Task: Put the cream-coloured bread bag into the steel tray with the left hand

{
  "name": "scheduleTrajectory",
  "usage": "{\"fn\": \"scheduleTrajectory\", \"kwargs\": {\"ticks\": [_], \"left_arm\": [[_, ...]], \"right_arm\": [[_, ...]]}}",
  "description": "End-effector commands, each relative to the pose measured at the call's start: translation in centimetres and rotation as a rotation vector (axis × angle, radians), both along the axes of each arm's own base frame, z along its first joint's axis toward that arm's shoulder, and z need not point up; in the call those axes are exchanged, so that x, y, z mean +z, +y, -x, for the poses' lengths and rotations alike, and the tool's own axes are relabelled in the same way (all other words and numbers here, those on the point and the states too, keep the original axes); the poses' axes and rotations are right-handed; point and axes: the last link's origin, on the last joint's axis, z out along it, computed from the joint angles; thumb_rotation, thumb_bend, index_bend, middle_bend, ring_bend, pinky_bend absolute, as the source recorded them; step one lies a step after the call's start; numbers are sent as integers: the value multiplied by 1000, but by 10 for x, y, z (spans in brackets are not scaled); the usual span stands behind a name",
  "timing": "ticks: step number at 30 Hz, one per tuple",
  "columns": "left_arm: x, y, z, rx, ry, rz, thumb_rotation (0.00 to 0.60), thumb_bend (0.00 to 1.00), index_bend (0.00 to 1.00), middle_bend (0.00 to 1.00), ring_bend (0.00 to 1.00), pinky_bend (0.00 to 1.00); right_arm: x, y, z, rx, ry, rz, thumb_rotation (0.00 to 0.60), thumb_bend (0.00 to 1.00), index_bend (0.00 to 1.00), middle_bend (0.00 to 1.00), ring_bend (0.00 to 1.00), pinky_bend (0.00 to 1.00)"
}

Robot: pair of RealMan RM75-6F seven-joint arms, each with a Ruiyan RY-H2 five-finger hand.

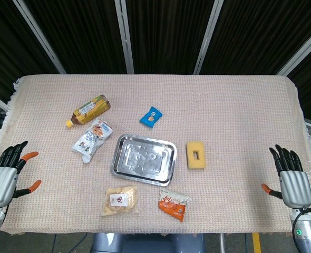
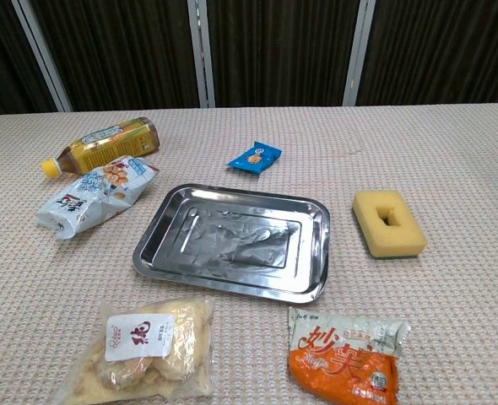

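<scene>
Left hand: the left hand (image 1: 1, 176) sat at the near left table edge, fingers spread and released, holding nothing. Only the head view showed it.
Right hand: the right hand (image 1: 291, 178) was the same on the far side, fingers apart and empty, well away from everything.
Bread bag: the cream-coloured bread bag (image 2: 148, 348) lay flat at the near edge, off to the right of the left fingers and just short of the steel tray (image 2: 315, 221), not touching it.
Which way it pointed: honestly pretty squarish. Its long axis looked like it ran roughly near to far, tilted a bit toward the tray, label side up.
How I'd do it: reach across, come down over the bag's middle, pinch across the short width, then lift clear of the tray's rim before letting go.
Nearby: an orange snack pack (image 2: 344, 359) sat just right of the bag, so I'd keep the fingers off it.
</scene>
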Motion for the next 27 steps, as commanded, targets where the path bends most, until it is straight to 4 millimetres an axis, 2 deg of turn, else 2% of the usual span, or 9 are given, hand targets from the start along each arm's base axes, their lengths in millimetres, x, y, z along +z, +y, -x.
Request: {"fn": "scheduleTrajectory", "kwargs": {"ticks": [1,27], "left_arm": [[0,0,0,0,0,0,600,190,226,0,0,0],[6,-16,3,0,-6,-11,600,191,226,0,0,0]], "right_arm": [[0,0,0,1,0,0,600,0,11,0,0,0],[2,5,-2,26,-6,2,600,0,12,0,0,0]]}}
